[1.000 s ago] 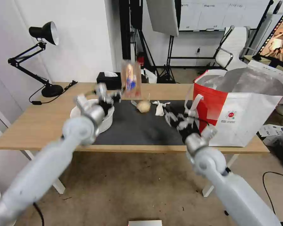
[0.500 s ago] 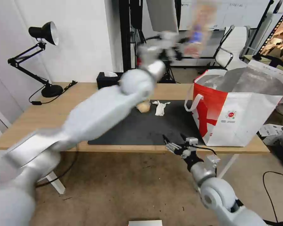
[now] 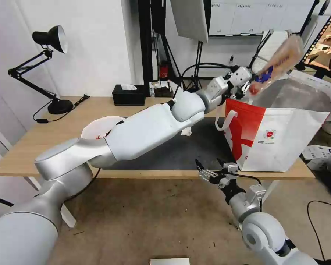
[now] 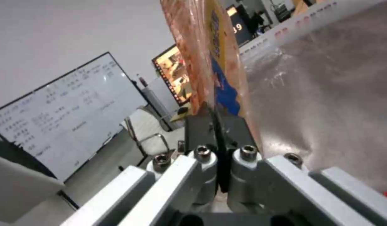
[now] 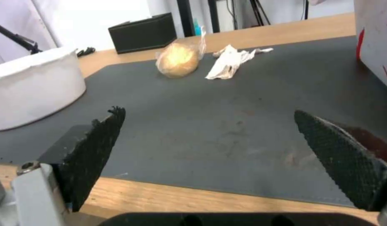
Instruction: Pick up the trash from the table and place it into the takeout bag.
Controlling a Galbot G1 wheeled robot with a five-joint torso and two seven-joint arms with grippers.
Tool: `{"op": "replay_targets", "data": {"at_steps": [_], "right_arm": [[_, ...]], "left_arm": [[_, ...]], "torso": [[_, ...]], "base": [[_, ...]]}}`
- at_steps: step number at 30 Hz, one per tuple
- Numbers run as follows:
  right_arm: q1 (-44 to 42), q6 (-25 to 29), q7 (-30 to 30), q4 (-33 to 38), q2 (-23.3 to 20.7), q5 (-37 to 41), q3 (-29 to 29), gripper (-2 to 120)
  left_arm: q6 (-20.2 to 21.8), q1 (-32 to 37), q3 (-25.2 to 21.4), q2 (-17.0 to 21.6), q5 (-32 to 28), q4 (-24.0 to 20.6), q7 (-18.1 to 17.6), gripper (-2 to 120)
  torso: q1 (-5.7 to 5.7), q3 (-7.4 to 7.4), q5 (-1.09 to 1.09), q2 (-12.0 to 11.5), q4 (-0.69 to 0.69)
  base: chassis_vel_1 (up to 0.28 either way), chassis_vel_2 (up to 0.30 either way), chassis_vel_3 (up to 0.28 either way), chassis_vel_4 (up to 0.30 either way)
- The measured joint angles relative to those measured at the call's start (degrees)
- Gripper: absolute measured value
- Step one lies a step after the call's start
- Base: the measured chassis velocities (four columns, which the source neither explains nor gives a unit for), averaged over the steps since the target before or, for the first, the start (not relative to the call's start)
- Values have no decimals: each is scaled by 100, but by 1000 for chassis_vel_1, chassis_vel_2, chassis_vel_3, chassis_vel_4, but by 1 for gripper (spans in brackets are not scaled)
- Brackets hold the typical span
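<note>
The long light-wood counter [image 3: 44, 143] with a dark grey rectangular mat [image 5: 227, 125] carries the large boxy white takeout bag [image 3: 283, 140] with a red side panel and silver foil lining at its right end. Above the bag's open mouth, the left claw [image 3: 248, 86] is clamped on the clear plastic food wrapper with reddish smears. The white bowl [image 5: 34, 84], the beige ball in clear wrap [image 5: 179, 59] and the crumpled white tissue [image 5: 229, 61] lie on the mat. The right claw [image 3: 209, 167] hangs spread wide at the counter's near edge.
</note>
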Motion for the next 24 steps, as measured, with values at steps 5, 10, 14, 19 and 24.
{"op": "replay_targets", "data": {"at_steps": [5,10,14,19,24], "right_arm": [[54,0,-2,-65,-9,-1,-20,100],[103,0,-2,-121,-19,19,-37,100],[102,-1,9,-129,-3,27,-38,100],[81,-1,14,-64,18,31,-24,100],[45,24,27,52,17,33,39,100]], "left_arm": [[-45,20,52,85,-38,-50,21,1],[-110,58,98,170,-391,-154,17,20],[-60,69,59,218,-717,-417,-90,37],[12,125,-123,421,-1001,-816,-317,55],[-1,394,-352,996,-1098,-1445,-447,71]], "torso": [[0,0,0,0,-1],[0,0,-1,0,-1],[0,0,-1,0,-1],[0,0,0,0,-3],[0,0,-1,0,0]], "base": [[0,0,0,0],[0,0,0,0],[0,0,0,0],[0,0,0,0],[0,0,0,0]]}}
